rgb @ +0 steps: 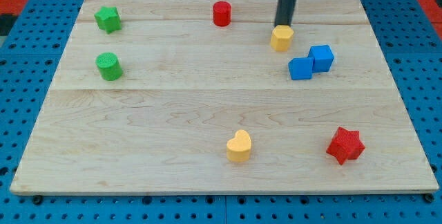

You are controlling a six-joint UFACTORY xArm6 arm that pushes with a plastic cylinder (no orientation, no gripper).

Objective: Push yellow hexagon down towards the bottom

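A yellow hexagon (282,38) is seen near the view's top right of the wooden surface (207,106), with the dark rod standing directly behind it. The rod's tip (284,25) is met by the hexagon's upper edge, so the exact point of contact is hidden and cannot be made out; the rod's upper length is cut off by the view's top edge. No fingers are carried by this arm, so nothing can be told of them being apart or together.

Just below and to the right of the hexagon, a blue cube and a blue triangular block are set touching each other. To the hexagon's left, at about the same height, a red cylinder (221,14) is placed. Far to its left, a green star (108,19) and a green cylinder (108,66) are found. Well below it, a yellow heart (239,146) and a red star (344,145) are shown near the surface's bottom edge.
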